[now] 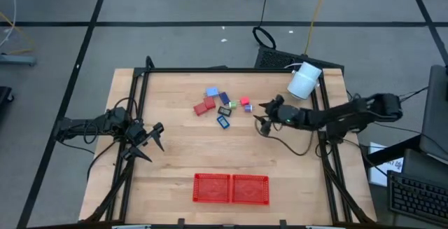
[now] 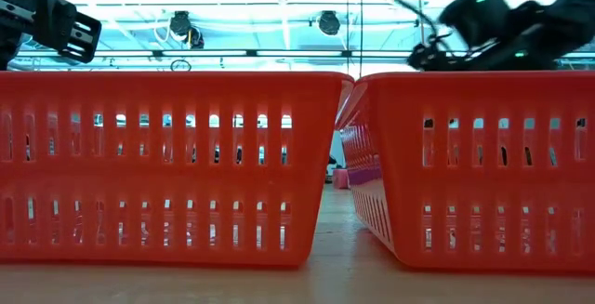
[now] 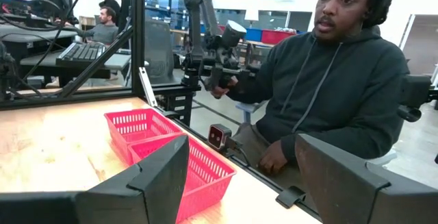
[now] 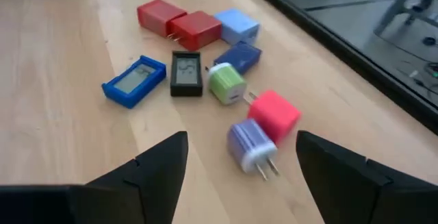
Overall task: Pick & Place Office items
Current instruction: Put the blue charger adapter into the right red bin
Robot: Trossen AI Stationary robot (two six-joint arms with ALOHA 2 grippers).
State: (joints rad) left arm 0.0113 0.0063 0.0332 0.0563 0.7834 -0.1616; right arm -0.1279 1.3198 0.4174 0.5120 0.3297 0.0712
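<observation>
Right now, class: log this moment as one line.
right tool: open, near office items | left tool: open, waiting | red trays: no items visible

Red chargers [image 4: 179,22], green charger [image 4: 226,83], black display [image 4: 185,72], red mesh trays [image 1: 231,188].

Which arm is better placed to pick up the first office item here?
Right. The right gripper hangs open beside the office items, facing them. The left gripper waits open near the table's left edge.
</observation>
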